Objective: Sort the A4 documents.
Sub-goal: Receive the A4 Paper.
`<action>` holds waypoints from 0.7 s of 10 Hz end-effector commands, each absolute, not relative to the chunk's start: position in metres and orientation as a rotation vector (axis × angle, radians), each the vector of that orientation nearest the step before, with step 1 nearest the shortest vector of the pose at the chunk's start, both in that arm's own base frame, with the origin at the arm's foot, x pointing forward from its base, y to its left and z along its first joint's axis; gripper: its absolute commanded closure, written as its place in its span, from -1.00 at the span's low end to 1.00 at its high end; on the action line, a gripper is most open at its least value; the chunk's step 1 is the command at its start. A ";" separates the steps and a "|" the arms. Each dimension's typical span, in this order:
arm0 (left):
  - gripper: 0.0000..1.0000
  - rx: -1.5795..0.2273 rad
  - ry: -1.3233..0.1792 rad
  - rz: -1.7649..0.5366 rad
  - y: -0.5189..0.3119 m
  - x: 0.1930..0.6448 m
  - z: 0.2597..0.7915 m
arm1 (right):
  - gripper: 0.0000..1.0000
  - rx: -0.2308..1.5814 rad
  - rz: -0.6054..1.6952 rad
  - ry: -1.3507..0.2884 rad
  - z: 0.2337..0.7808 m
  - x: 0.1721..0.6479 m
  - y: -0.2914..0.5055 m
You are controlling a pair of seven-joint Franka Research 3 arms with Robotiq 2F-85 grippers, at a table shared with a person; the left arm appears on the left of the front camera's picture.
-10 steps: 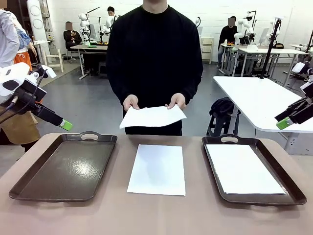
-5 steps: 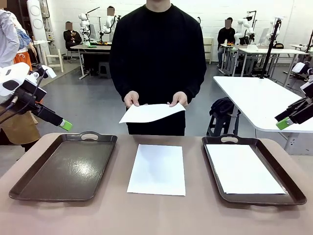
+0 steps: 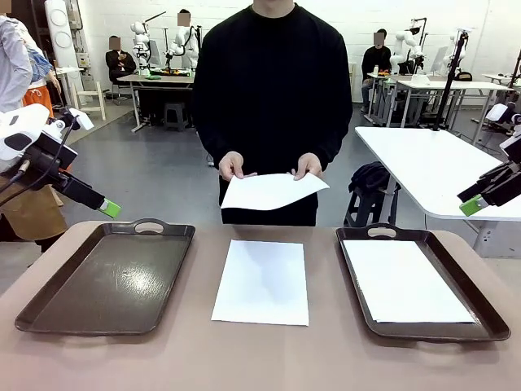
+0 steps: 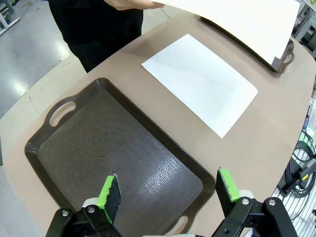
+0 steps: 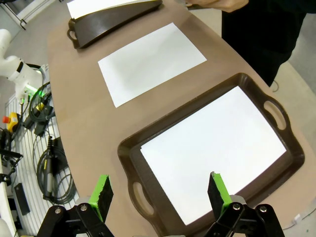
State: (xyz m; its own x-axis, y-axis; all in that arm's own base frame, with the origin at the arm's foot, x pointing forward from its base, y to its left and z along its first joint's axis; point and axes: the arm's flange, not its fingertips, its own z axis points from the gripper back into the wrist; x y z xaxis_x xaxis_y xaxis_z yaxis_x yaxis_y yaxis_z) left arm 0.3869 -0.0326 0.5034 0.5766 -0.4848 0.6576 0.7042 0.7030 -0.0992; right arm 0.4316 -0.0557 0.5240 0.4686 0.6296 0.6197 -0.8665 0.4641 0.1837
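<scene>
Across the brown table (image 3: 260, 362), the person (image 3: 273, 81) stands at the far edge with the held A4 sheet (image 3: 273, 191) in both hands (image 3: 232, 166), one hand at each far corner. That sheet is roughly level, in the air just beyond the table's far edge, touching nothing but the hands. The centre A4 sheet (image 3: 262, 281) lies flat on the tabletop, portrait, between the two trays and clear of both. The tray A4 sheet (image 3: 403, 281) lies flat inside the right tray (image 3: 381, 230), within the rim. It looks like a single sheet but could be a thin stack, can't tell from these angles. The left tray (image 3: 114, 281) is dark brown with handles, and its glossy floor is fully visible. The left gripper (image 4: 169, 192) is raised off the table at the left side, tilted down toward the left tray, jaws fully apart, green pads holding nothing. Its wrist view looks down onto that tray. The right gripper (image 5: 160, 191) is raised at the right side, tilted down toward the right tray, jaws spread wide and holding nothing. Both grippers sit well apart from all three sheets.
</scene>
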 end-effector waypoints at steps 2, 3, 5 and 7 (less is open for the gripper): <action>-1.00 -0.387 -0.656 -0.729 -0.030 0.388 0.501 | -1.00 0.513 0.972 -0.517 0.524 0.433 -0.054; -1.00 -0.387 -0.656 -0.729 -0.030 0.388 0.501 | -1.00 0.513 0.972 -0.517 0.524 0.433 -0.054; -1.00 -0.387 -0.656 -0.729 -0.030 0.388 0.501 | -1.00 0.513 0.972 -0.517 0.524 0.433 -0.054; -1.00 -0.387 -0.656 -0.729 -0.030 0.388 0.501 | -1.00 0.513 0.972 -0.517 0.524 0.433 -0.054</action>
State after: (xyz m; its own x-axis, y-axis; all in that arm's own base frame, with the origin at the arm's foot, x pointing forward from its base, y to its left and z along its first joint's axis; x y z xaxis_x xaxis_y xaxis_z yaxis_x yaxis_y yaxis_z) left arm 0.3869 -0.0326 0.5034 0.5767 -0.4848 0.6576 0.7042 0.7031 -0.0992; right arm 0.4316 -0.0557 0.5240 0.4686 0.6296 0.6197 -0.8665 0.4641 0.1837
